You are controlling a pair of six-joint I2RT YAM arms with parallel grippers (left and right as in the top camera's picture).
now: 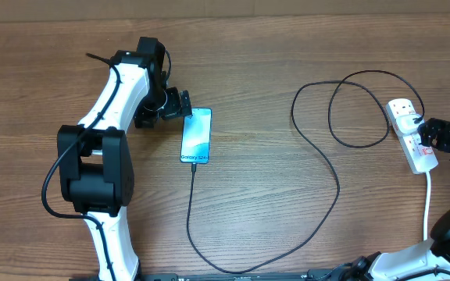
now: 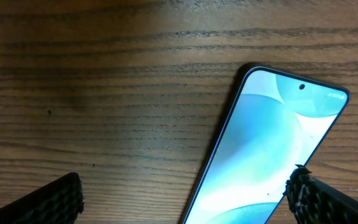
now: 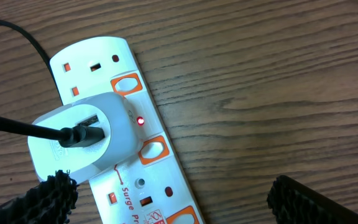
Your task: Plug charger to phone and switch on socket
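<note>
One phone (image 1: 196,135), one charger (image 1: 191,199), one socket (image 1: 411,134) and two empty claws on a wooden table (image 1: 272,55).

The left gripper (image 1: 184,105) sits just beside the phone's top end and the right gripper (image 1: 430,133) over the socket, both spread wide and holding nothing. Overhead alone shows the looped charger meeting the phone's lower end. The right wrist view shows the white adapter (image 3: 86,140) in the socket with a red light (image 3: 140,121) beside it.
</note>
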